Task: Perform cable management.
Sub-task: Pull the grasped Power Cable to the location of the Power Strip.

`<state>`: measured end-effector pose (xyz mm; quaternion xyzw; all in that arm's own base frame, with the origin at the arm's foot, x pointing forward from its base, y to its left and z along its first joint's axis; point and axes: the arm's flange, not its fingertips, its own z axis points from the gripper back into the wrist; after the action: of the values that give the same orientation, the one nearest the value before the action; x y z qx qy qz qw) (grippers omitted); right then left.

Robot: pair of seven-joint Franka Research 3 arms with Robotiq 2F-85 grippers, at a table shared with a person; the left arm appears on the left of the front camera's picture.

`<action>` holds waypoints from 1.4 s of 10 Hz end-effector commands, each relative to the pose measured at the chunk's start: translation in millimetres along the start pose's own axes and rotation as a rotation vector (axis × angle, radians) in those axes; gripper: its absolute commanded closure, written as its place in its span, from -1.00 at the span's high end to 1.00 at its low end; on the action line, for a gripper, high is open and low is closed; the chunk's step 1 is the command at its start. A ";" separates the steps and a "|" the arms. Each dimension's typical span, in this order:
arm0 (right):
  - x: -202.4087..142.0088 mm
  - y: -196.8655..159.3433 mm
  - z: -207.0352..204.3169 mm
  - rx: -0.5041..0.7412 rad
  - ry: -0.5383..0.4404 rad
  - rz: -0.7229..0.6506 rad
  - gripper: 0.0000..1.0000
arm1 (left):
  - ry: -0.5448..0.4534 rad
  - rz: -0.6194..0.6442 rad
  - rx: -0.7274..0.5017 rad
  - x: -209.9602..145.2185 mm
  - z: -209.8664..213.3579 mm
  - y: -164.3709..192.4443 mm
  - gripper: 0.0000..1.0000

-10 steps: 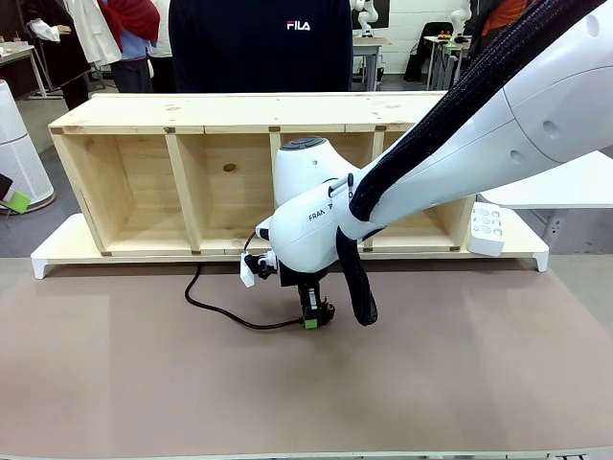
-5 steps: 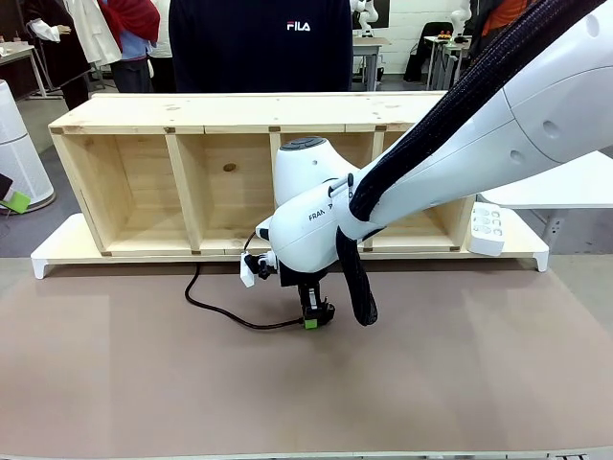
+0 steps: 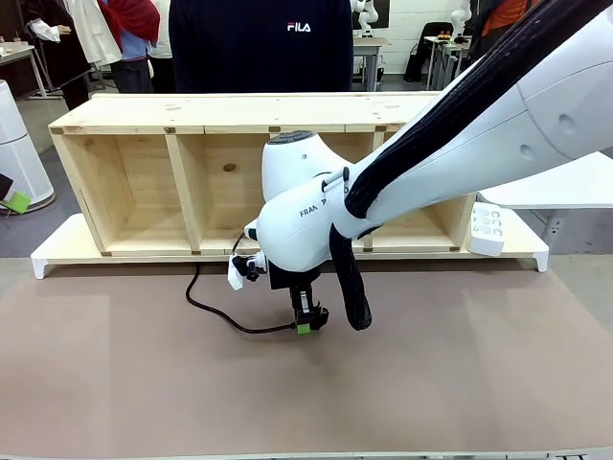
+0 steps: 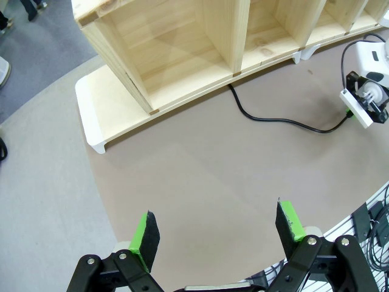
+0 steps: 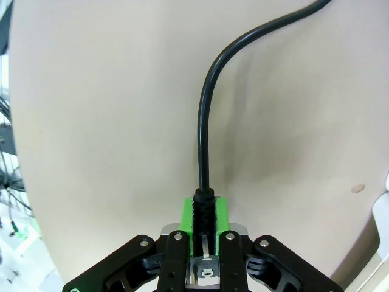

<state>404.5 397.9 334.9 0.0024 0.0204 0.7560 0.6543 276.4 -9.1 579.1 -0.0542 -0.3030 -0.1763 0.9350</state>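
Close by, a flat brown table top (image 3: pixel 144 383), and across its far side a long shelf (image 3: pixel 239 125) of pale wood with open boxes in a row, set on a thin white board (image 3: pixel 48 257). Behind that, grey floor (image 3: pixel 38 107), a tall white round thing (image 3: pixel 17 153) at the left, maybe an air cleaner, and a white table (image 3: pixel 565 187) at the right. Farther back, small tables (image 3: pixel 372 43) before a white wall (image 3: pixel 412 11), all in bright, even light.

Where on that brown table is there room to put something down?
Bare: the tabletop left of the cable, along the near edge, and right of the right hand. Crowded: the middle before the shelf, where that hand grips the cable.
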 end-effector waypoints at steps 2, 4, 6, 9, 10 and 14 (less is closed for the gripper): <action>-20.1 26.8 17.5 0.025 -0.057 -0.300 -0.67 | 0.007 0.011 -0.003 -1.9 0.8 -0.1 1.00; -33.8 33.9 23.9 -0.026 -0.191 -0.548 -0.67 | 0.007 0.011 -0.003 -1.9 0.8 -0.1 1.00; -43.7 47.1 34.3 -0.073 -0.301 -0.703 -0.67 | 0.007 0.011 -0.003 -1.9 0.8 -0.1 1.00; -57.8 74.9 47.8 -0.052 -0.355 -0.773 -0.67 | 0.007 0.011 -0.003 -1.9 0.8 -0.1 1.00; -63.1 86.6 52.6 -0.054 -0.366 -0.785 -0.67 | 0.007 0.011 -0.003 -1.9 0.8 -0.1 1.00; -111.8 129.7 61.1 -0.079 -0.401 -0.933 -0.67 | 0.007 0.011 -0.003 -1.9 0.8 -0.1 1.00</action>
<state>308.3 288.6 401.9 0.1067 -0.1268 0.4019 0.9006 276.4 -9.0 579.1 -0.0539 -0.3030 -0.1759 0.9351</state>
